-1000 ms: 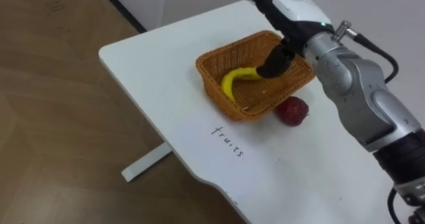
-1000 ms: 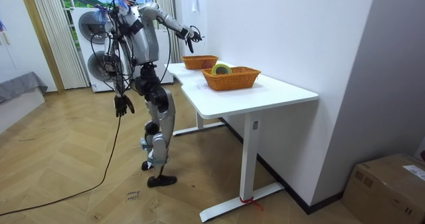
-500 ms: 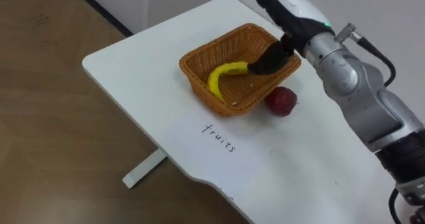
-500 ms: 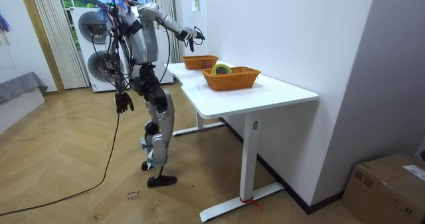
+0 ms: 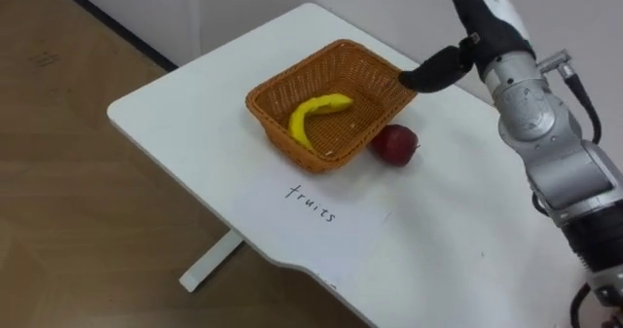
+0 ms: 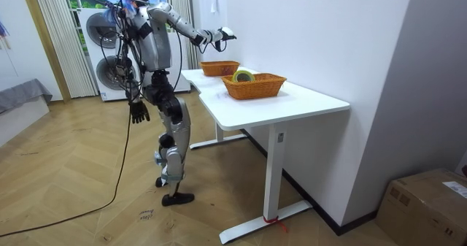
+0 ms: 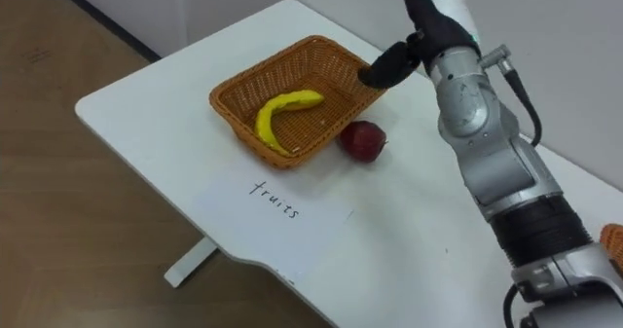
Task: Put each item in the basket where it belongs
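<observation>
**A:** Entry: fruit station. Where is the fruit?

**B:** The banana (image 5: 311,116) lies on the bottom of the wicker basket (image 5: 275,131), in its 7 o'clock half, curved, with one end pointing towards 2 o'clock. The apple (image 5: 393,145) is not in the basket. It sits on the white table (image 5: 195,124) at the basket's 4 o'clock, close against the basket's side (I cannot tell whether it touches).

**A:** Right hand?

**B:** The right hand (image 5: 487,17) is raised above the table at the basket's 2 o'clock, past the far corner of the rim and apart from it. The dark thumb (image 5: 435,73) is stretched out towards the basket. What shows of the other fingers is straight, running up off the top edge. The hand is empty, gripping nothing.

**A:** Left hand?

**B:** The left hand (image 6: 136,112) hangs by the hip in the room view. It is too small there for me to say whether it is open or closed.

**A:** Anything else on the table?

**B:** A handwritten label (image 5: 311,201) at the basket's 6 o'clock, near the table edge. In the room view a second basket (image 6: 255,89) stands nearer the camera on the same table, with something round and yellow-green in it.

**A:** Stance?

**B:** The robot is upright on both legs at the table's far end, with its right arm reaching out over the tabletop.
</observation>
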You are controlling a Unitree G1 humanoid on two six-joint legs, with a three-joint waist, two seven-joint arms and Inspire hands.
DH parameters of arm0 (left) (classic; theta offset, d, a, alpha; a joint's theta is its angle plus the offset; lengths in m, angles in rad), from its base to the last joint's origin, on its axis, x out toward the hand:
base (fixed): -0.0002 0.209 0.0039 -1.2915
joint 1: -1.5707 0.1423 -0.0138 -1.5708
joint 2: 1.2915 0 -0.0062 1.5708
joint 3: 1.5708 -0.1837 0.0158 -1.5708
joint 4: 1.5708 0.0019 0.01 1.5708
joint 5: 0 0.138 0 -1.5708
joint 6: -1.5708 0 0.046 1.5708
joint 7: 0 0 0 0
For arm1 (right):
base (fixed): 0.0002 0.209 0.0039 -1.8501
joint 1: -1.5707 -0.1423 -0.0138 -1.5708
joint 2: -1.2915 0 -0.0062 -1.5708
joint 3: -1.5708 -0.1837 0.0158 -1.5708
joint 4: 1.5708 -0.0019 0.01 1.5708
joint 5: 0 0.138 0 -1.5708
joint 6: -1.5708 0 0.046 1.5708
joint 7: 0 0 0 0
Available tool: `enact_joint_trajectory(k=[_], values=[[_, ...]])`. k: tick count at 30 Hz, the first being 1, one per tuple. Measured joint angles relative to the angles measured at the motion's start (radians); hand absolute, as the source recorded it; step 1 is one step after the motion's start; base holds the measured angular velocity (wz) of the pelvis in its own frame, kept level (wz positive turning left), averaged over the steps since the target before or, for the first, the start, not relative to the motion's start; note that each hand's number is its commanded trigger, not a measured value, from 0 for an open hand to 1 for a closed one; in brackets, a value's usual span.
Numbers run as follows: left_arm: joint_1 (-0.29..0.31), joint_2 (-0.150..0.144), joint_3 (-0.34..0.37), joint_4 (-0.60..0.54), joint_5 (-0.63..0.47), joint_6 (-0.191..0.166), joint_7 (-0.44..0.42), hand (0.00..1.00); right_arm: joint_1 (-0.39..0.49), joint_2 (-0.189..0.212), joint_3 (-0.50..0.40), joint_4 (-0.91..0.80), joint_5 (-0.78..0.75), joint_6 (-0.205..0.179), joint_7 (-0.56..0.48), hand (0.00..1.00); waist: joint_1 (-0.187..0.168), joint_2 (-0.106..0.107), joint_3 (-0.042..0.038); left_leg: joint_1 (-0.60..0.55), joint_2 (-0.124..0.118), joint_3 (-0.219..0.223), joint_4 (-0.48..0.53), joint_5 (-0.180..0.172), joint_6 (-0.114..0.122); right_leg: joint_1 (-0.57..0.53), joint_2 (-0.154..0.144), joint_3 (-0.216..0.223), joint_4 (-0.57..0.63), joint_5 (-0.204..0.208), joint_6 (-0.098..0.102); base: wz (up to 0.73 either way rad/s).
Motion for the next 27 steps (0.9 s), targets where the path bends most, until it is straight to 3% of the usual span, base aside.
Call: enact_joint_trajectory(k=[4,12,17,22,27], values=[[-0.001,-0.001,0.000,-0.003,0.001,0.000,0.000,0.00,0.048,0.015,-0.001,0.000,0.005,-0.009,-0.036,0.00,-0.018,0.021,0.0010,-0.003,0.000,-0.001,-0.001,0.001,0.002,-0.001,-0.003,-0.012,0.001,0.000,0.000,0.04],[-0.002,-0.020,-0.008,-0.026,0.000,0.000,0.000,0.00,0.082,0.023,0.000,0.005,0.141,-0.010,-0.055,0.00,-0.040,0.033,-0.0033,-0.012,-0.001,0.000,-0.001,0.003,0.004,-0.011,-0.006,-0.014,0.001,0.000,0.000,0.00],[0.000,-0.032,-0.041,-0.027,-0.002,-0.003,0.002,0.00,0.084,0.038,-0.001,0.029,0.200,-0.014,-0.063,0.00,-0.053,0.059,-0.0023,0.001,-0.001,0.008,-0.003,0.003,0.005,-0.001,-0.009,-0.013,0.002,0.000,0.001,-0.03],[-0.001,-0.038,-0.060,-0.017,-0.002,-0.015,0.000,0.00,0.085,0.077,-0.009,0.086,0.203,-0.050,-0.063,0.00,-0.068,0.076,-0.0009,0.000,0.000,0.018,-0.003,0.005,0.007,-0.005,-0.011,0.001,0.004,0.001,0.001,-0.06],[-0.001,-0.041,-0.069,-0.008,-0.002,-0.026,-0.023,0.00,0.094,0.080,-0.011,0.124,0.206,-0.068,-0.056,0.00,-0.074,0.088,-0.0041,0.000,-0.001,0.024,-0.002,0.007,0.010,-0.014,-0.015,0.001,0.016,0.001,0.002,-0.04]])
